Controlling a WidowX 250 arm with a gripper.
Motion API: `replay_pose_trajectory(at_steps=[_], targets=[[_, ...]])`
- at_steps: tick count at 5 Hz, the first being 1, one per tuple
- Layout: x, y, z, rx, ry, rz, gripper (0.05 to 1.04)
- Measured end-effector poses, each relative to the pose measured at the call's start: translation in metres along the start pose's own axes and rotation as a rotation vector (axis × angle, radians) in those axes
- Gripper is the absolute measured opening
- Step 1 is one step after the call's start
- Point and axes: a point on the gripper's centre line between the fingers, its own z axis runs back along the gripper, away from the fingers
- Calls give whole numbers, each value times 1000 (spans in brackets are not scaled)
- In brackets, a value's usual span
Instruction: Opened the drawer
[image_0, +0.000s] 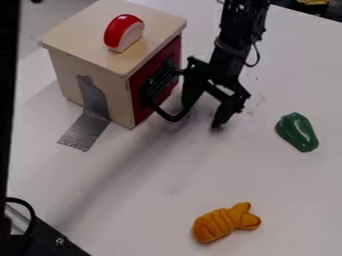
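Note:
The gripper (202, 115) hangs just right of the wooden box (87, 62), low over the table, with its two fingers spread apart. On the box's right side is the red drawer front (141, 94), which looks flush with the box. A black handle (167, 117) curves out from that front, and its outer end meets or overlaps the gripper's left finger; whether they touch, I cannot tell. The other finger stands free of the handle, to the right.
On top of the box lies a red and white toy piece (124, 33). Grey tape (87, 127) joins the box to the white table (153, 200). A green toy pepper (297, 132) lies at the right, an orange plush toy (224, 222) near the front. Black equipment (47, 240) occupies the lower left corner.

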Motion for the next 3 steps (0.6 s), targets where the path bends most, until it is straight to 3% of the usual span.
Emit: replay_pose_trajectory(at_steps=[1,3], targets=[[4,0,-1,0,23,3,963],[6,-27,12,-26,-11,-27,432]])
